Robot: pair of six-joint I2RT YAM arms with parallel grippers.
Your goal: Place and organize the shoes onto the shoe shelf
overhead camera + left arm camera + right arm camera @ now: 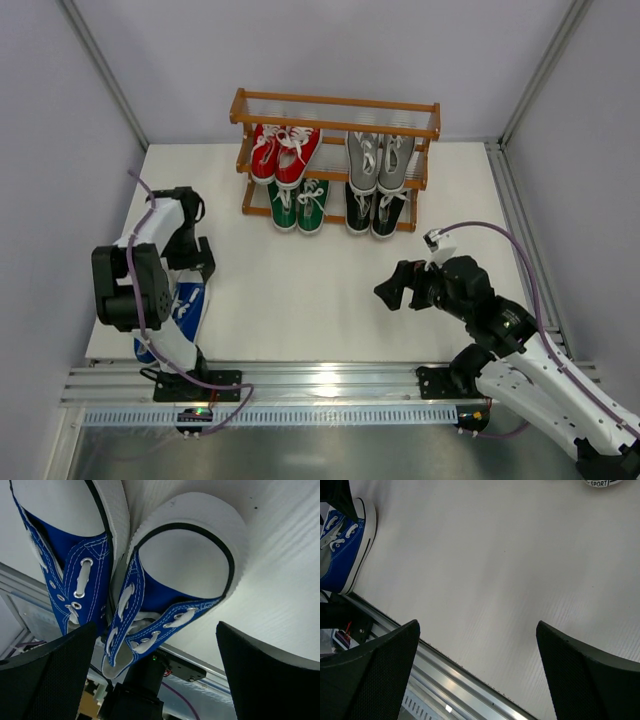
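At the near left edge of the white table, the left gripper hangs with jaws spread wide just above the pair of blue canvas sneakers with white laces and toes, gripping nothing. Across the table, the orange-brown wooden shoe shelf holds the red pair and grey pair on its middle tier, with the green pair and black pair below. On the right, the right gripper is spread wide and empty over bare tabletop.

Only legible txt: "SPORT" on white oval patch, top edge of my right wrist cam, cut off by frame, can't tell what it's on.
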